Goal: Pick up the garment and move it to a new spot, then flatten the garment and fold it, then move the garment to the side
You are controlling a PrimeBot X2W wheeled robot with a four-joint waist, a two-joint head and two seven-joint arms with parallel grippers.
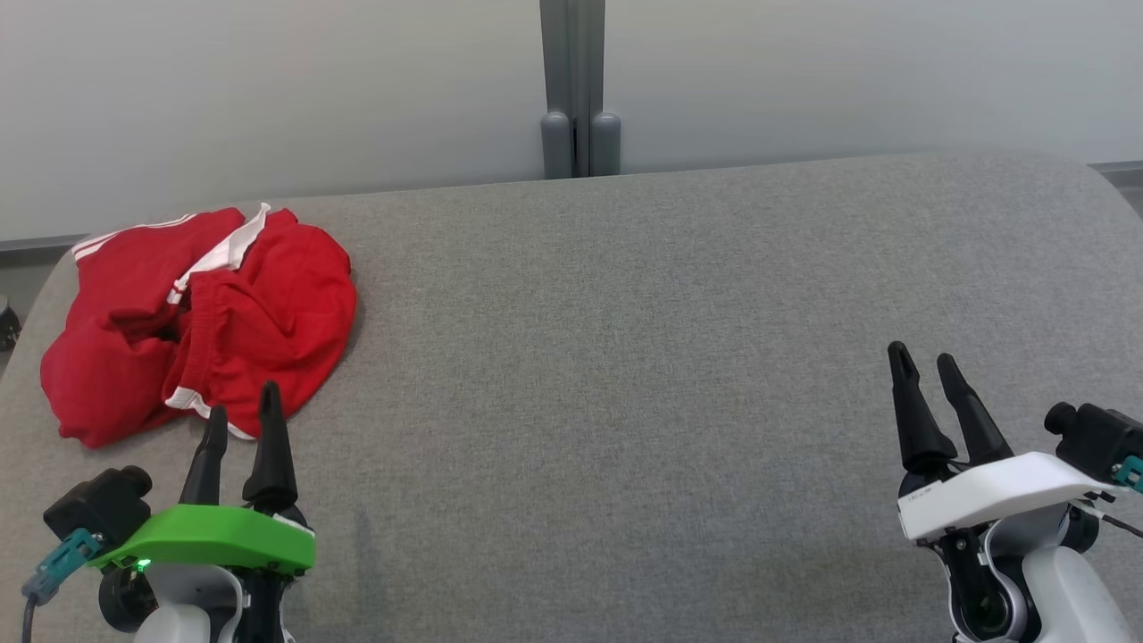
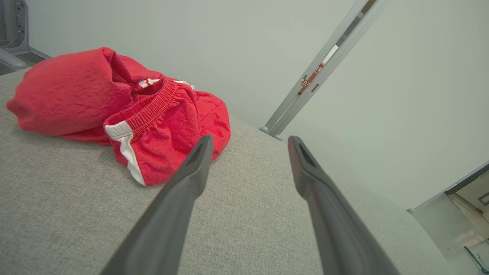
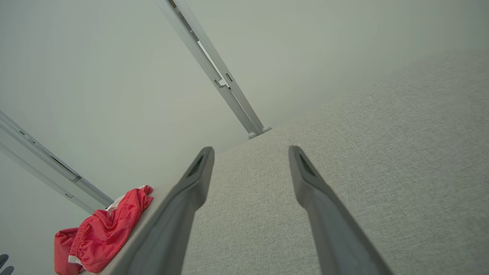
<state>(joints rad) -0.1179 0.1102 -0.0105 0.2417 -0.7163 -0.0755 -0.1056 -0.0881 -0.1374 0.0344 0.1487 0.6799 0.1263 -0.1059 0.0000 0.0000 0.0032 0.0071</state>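
The garment [image 1: 205,317] is a pair of red shorts with white stripes, crumpled in a heap at the far left of the grey fabric surface [image 1: 625,357]. My left gripper [image 1: 241,406] stands open just in front of the heap's near edge, with nothing between its fingers. In the left wrist view the garment [image 2: 126,110] lies to the left of the spread fingers [image 2: 191,172], its elastic waistband showing. Far off at the lower right, my right gripper [image 1: 920,362] is open and empty above bare surface. The right wrist view shows the garment [image 3: 103,233] small at the lower left.
A pale wall runs behind the surface, with a grey vertical post [image 1: 576,89] at its middle. The surface's left edge lies close beside the garment, and its far right corner curves away. Wide bare fabric stretches between the two grippers.
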